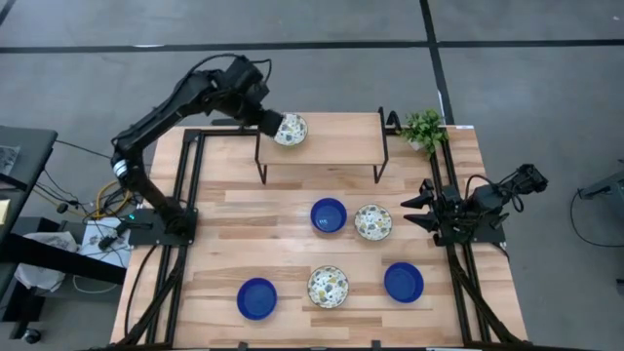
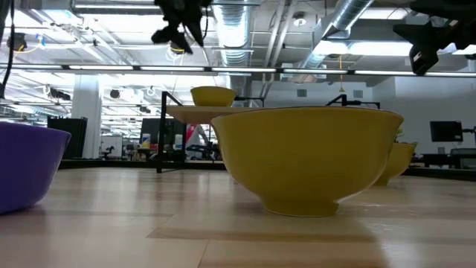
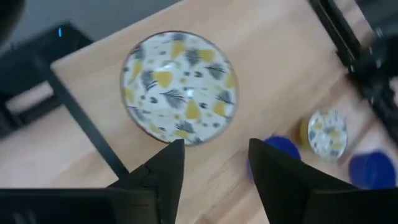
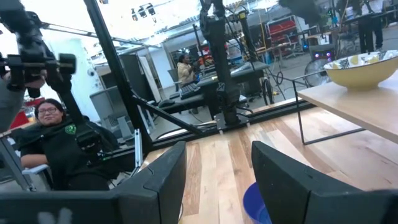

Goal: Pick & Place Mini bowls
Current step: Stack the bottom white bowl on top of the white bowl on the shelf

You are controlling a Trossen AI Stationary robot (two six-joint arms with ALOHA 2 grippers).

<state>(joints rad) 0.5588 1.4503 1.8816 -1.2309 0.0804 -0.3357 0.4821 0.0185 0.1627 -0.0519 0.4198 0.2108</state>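
Observation:
One floral mini bowl (image 1: 291, 129) (image 3: 179, 87) rests on its base on the raised wooden shelf (image 1: 341, 146); in the low view it is the small yellow-sided bowl (image 2: 213, 95). My left gripper (image 1: 273, 124) (image 3: 214, 155) (image 2: 178, 33) hangs open above the bowl's left side, clear of it. On the table stand blue bowls (image 1: 329, 215), (image 1: 256, 298), (image 1: 403, 282) and floral bowls (image 1: 372, 222), (image 1: 329, 287). My right gripper (image 1: 421, 211) (image 4: 214, 168) waits open at the table's right edge.
The shelf stands on thin black legs (image 1: 260, 161) at the table's far side. A green potted plant (image 1: 424, 127) sits at the far right corner. Black arm frames (image 1: 185, 195) run along both table sides. A person (image 4: 56, 143) sits beyond the table.

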